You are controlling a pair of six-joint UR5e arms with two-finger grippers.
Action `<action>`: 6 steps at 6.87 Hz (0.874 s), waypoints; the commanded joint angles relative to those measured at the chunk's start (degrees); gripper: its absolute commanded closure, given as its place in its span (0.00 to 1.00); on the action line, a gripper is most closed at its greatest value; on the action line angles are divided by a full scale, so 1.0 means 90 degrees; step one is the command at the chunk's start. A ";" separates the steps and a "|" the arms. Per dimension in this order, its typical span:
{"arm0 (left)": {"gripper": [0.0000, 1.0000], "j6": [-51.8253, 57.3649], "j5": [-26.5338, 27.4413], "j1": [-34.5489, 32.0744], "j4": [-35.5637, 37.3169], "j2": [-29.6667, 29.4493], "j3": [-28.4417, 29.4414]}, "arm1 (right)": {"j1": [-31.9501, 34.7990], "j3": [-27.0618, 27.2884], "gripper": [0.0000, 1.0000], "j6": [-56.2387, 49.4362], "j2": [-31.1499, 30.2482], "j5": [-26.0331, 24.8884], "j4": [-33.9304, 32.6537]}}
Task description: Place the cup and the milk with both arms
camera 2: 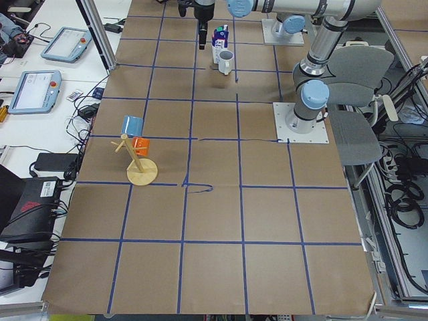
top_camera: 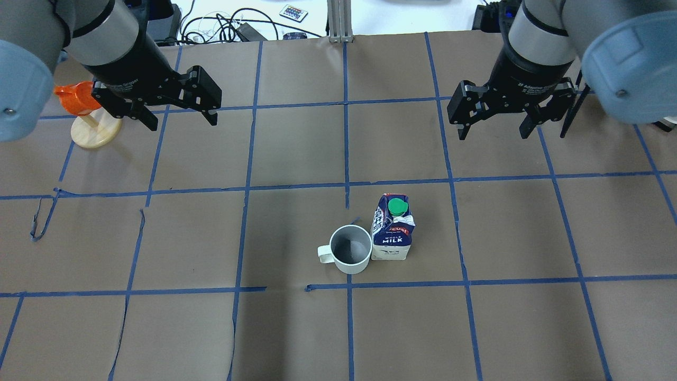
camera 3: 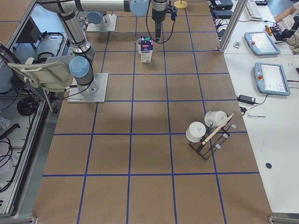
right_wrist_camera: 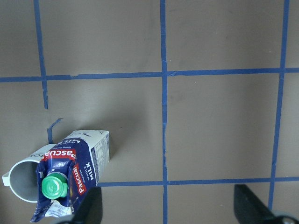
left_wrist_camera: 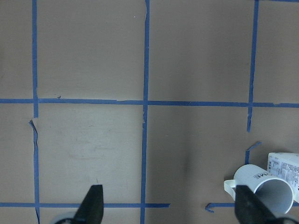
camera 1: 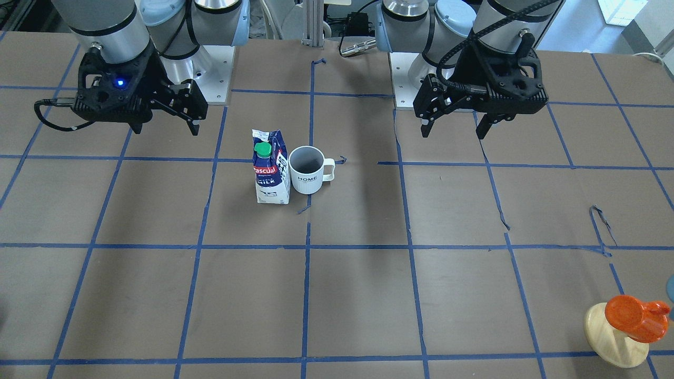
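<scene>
white ceramic cup (top_camera: 349, 250) placed just beside blue-white milk carton (top_camera: 392, 233) on brown table (top_camera: 296, 153) | cup judged rigid, breakable, gripped at rim; carton light, crushable, at sides | black left gripper (top_camera: 183, 120), right gripper (top_camera: 493, 132) held wide open, empty

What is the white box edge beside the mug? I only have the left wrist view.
Observer: That is the milk carton, upright with a green cap, standing close beside the cup on the side opposite its handle.
Operator: Is the right gripper holding anything?
Observer: No. The right gripper is open and empty, hovering clear of both.
Operator: Anything else out there?
Observer: An orange cup hangs on a wooden stand on the robot's left, near the table's far edge.
</scene>
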 commanded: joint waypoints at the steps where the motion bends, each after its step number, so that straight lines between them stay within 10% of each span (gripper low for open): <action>1: 0.00 -0.0006 0.0148 -0.0039 -0.0081 -0.0019 0.0001 | -0.0308 -0.0164 0.00 -0.0376 -0.0008 -0.0024 0.0406; 6: 0.00 -0.0085 0.0306 -0.0059 -0.0335 -0.0254 0.0314 | -0.0319 -0.0261 0.00 -0.0378 -0.0086 0.0034 0.0622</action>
